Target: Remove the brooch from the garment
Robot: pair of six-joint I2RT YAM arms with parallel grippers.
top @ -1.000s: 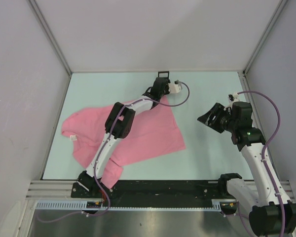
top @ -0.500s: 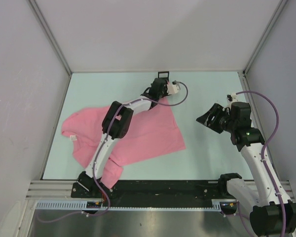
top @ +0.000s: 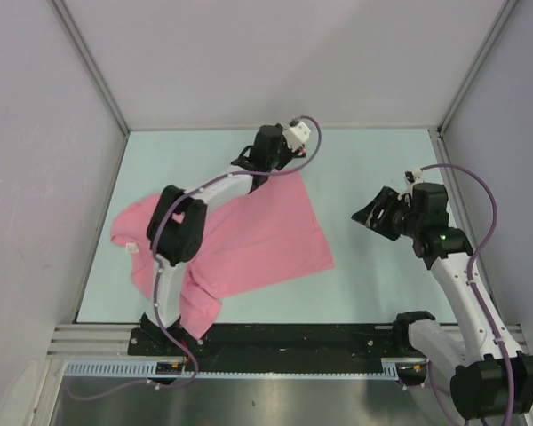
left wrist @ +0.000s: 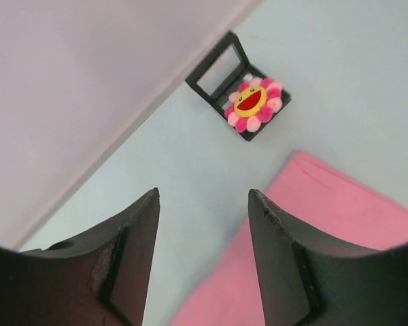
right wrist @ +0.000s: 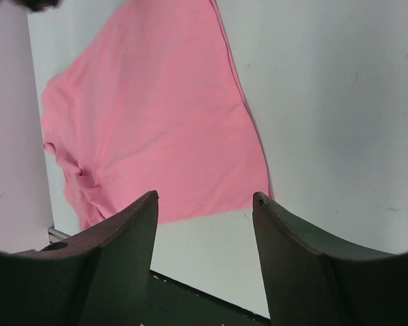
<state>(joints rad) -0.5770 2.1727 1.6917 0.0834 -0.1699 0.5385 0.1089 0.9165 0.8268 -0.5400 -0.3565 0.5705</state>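
Nearest me, the garment (top: 266, 231) lies spread on the table (top: 373, 275), with its rumpled end down by my left arm's base. My right gripper (right wrist: 205, 197) hangs over the table off the cloth's right edge. Its fingers are spread wide, with nothing between them. Further out, my left gripper (left wrist: 204, 197) hovers by the garment's far corner, also spread wide and empty. Beyond it, close to the back wall, the brooch (left wrist: 253, 103) rests in a small black box (left wrist: 239, 47), apart from the cloth, with bare table between.
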